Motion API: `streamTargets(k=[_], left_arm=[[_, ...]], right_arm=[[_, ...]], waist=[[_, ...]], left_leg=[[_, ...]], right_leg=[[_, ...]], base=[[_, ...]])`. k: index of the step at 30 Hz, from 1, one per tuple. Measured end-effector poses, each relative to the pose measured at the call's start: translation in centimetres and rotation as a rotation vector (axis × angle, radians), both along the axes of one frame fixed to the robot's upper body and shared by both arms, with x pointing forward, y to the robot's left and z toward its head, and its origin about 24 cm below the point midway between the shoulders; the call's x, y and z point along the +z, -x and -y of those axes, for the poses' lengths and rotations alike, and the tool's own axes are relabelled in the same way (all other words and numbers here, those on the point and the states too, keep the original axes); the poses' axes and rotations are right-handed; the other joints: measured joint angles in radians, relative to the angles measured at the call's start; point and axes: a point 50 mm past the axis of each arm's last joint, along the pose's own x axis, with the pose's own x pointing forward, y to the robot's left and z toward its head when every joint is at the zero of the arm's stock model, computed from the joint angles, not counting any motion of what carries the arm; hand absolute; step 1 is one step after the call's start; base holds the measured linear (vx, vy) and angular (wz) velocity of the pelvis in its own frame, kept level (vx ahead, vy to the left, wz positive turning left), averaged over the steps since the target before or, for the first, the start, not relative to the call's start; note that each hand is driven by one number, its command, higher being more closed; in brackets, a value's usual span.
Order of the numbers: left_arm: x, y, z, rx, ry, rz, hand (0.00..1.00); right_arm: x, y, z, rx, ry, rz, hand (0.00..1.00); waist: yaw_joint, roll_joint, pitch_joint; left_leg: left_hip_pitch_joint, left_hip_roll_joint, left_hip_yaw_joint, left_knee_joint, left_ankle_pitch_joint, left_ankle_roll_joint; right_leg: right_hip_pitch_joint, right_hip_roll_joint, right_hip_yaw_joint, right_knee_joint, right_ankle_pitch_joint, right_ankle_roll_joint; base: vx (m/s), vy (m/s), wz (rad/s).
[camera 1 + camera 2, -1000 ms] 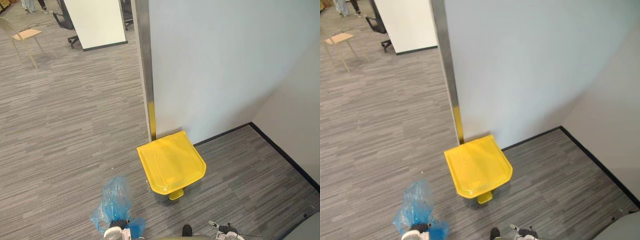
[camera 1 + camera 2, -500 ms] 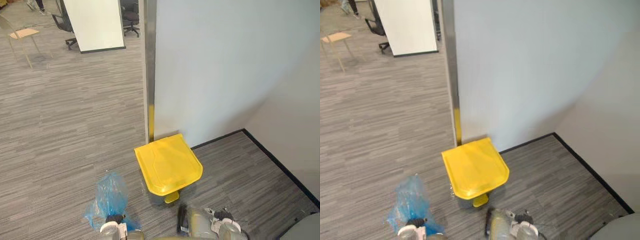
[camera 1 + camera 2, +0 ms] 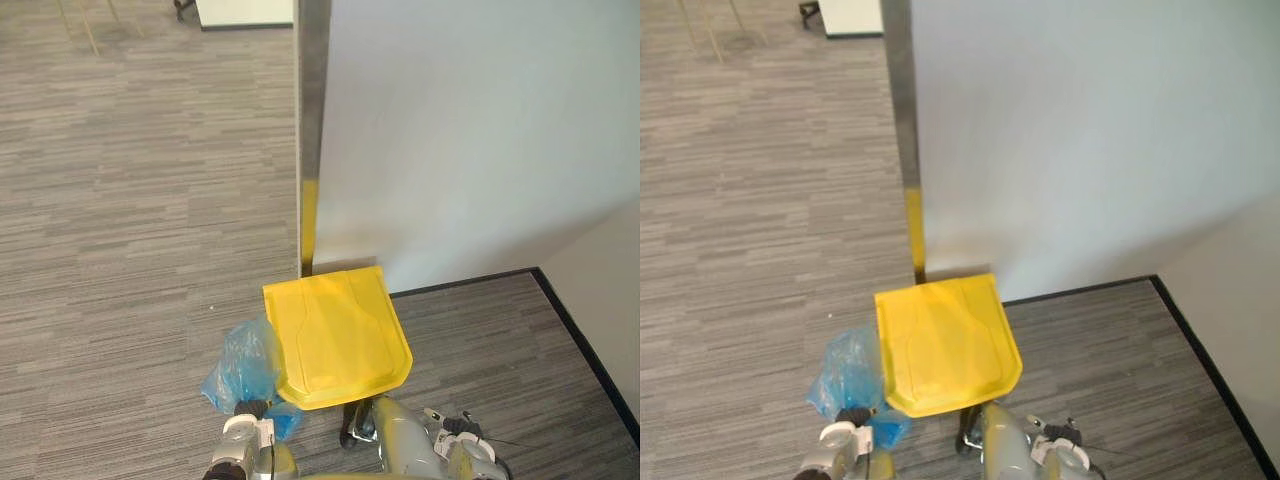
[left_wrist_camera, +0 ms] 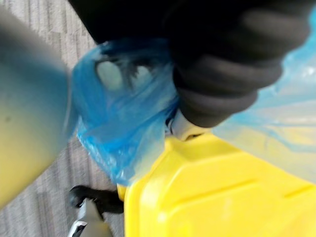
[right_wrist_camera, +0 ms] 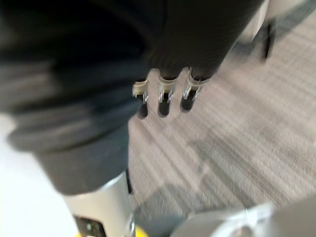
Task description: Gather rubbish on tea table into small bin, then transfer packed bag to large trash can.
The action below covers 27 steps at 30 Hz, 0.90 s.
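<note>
Stage: late, packed blue bag (image 3: 243,365) at the large can | Left hand (image 3: 238,432): clenched on bag, just left of yellow-lidded trash can (image 3: 338,335) | Right hand (image 3: 455,432): near right, grip unclear | To do: lid closed, bag not yet inside.

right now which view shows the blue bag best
The left eye view: the whole blue bag shows, its neck gathered in the left hand, beside the left edge of the yellow bin lid. The right eye view shows much the same. The left wrist view catches bunched blue plastic from very close, next to the lid.
</note>
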Motion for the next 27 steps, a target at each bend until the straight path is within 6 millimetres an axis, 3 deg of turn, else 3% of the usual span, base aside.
streamTargets(k=[4,10,13,16,17,18,19,20,21,23,24,25,26,27], left_arm=[[0.4,-0.8,0.2,-0.011,0.000,0.028,1.00],[-0.6,1.9,-0.4,0.026,0.002,-0.036,1.00],[-0.6,1.9,-0.4,0.028,0.003,-0.035,1.00],[-0.6,1.9,-0.6,0.027,-0.001,-0.037,1.00],[-0.5,1.7,-0.8,0.027,-0.006,-0.033,1.00],[-0.5,1.7,-0.6,0.029,0.002,-0.031,1.00],[-0.5,1.8,-0.8,0.032,-0.004,-0.031,1.00],[-0.6,1.9,-1.2,0.034,-0.012,-0.036,1.00],[-0.6,1.9,-1.4,0.039,-0.025,-0.039,1.00],[-0.6,2.1,-1.7,0.044,-0.035,-0.040,1.00],[-0.5,1.9,-1.7,0.047,-0.034,-0.035,1.00],[-0.6,2.0,-1.5,0.055,-0.026,-0.043,1.00],[-0.6,2.0,-1.3,0.059,-0.017,-0.046,1.00],[-0.6,2.0,-1.1,0.062,-0.012,-0.042,1.00]], right_arm=[[0.0,-0.2,-0.4,0.031,-0.002,-0.002,0.00],[-0.5,0.5,-1.6,0.101,-0.016,-0.026,0.00],[-0.7,0.7,-1.9,0.123,-0.024,-0.042,0.00],[-0.8,1.0,-2.2,0.136,-0.036,-0.051,0.00],[-0.8,1.1,-2.4,0.149,-0.037,-0.055,0.00],[-0.7,0.8,-2.3,0.165,-0.025,-0.050,0.00],[-0.7,0.7,-2.4,0.170,-0.027,-0.045,0.00],[-0.7,0.7,-2.6,0.171,-0.029,-0.038,0.00],[-0.9,1.2,-3.0,0.170,-0.040,-0.054,0.00],[-1.4,2.4,-3.6,0.167,-0.062,-0.090,0.00],[-1.5,2.6,-3.8,0.165,-0.069,-0.097,0.00],[-1.3,2.2,-3.4,0.169,-0.059,-0.083,0.00],[-1.1,1.6,-3.2,0.169,-0.054,-0.067,0.00],[-1.2,1.7,-3.0,0.152,-0.053,-0.083,0.00]], waist=[[-0.002,-0.003,-0.006],[0.004,-0.029,-0.075],[0.008,-0.037,-0.078],[0.006,-0.065,-0.074],[0.007,-0.078,-0.070],[0.012,-0.057,-0.075],[0.013,-0.063,-0.076],[0.002,-0.078,-0.079],[0.007,-0.097,-0.087],[0.013,-0.124,-0.110],[0.019,-0.145,-0.134],[0.019,-0.114,-0.137],[0.027,-0.090,-0.137],[0.036,-0.098,-0.144]], left_leg=[[0.037,-0.003,0.002,-0.062,0.035,-0.019],[0.049,-0.024,0.034,-0.099,0.089,-0.004],[0.062,-0.044,0.083,-0.124,0.101,0.000],[0.085,-0.071,0.138,-0.135,0.096,0.002],[0.080,-0.074,0.135,-0.130,0.107,0.015],[0.076,-0.055,0.150,-0.156,0.140,0.016],[0.070,-0.059,0.152,-0.158,0.145,0.018],[0.060,-0.063,0.143,-0.157,0.158,0.020],[0.056,-0.066,0.132,-0.165,0.181,0.016],[0.035,-0.089,0.133,-0.180,0.207,0.011],[0.010,-0.111,0.135,-0.162,0.216,0.011],[-0.043,-0.095,0.138,-0.125,0.232,0.034],[-0.086,-0.098,0.137,-0.107,0.250,0.082],[-0.095,-0.192,0.136,-0.226,0.269,0.121]], right_leg=[[0.043,-0.002,0.048,-0.021,0.003,-0.006],[0.099,-0.008,0.064,-0.133,0.041,0.022],[0.107,-0.018,0.093,-0.179,0.085,0.042],[0.125,-0.046,0.105,-0.214,0.133,0.061],[0.164,-0.046,0.103,-0.301,0.179,0.099],[0.146,-0.055,0.093,-0.226,0.151,0.117],[0.119,-0.063,0.100,-0.125,0.127,0.099],[0.087,-0.074,0.116,0.095,0.071,0.090],[0.120,-0.077,0.130,0.340,-0.004,0.117],[0.201,-0.109,0.140,0.391,-0.032,0.130],[0.211,-0.117,0.144,0.318,-0.048,0.146],[0.205,-0.087,0.126,0.253,-0.045,0.139],[0.232,-0.066,0.138,0.162,-0.039,0.121],[0.259,-0.068,0.208,0.011,-0.028,0.093]], base=[[0.08,-0.023,0.36],[-0.07,0.003,0.09],[-0.15,0.034,-0.19],[-0.19,0.058,-0.15],[-0.31,0.080,-0.12],[-0.23,0.057,-0.11],[-0.23,0.030,0.02],[-0.21,0.002,0.26],[-0.21,0.002,0.28],[-0.14,-0.083,0.09],[-0.10,-0.111,-0.31],[-0.10,-0.039,-0.57],[-0.23,0.051,-0.79],[-0.26,0.074,-0.80]])
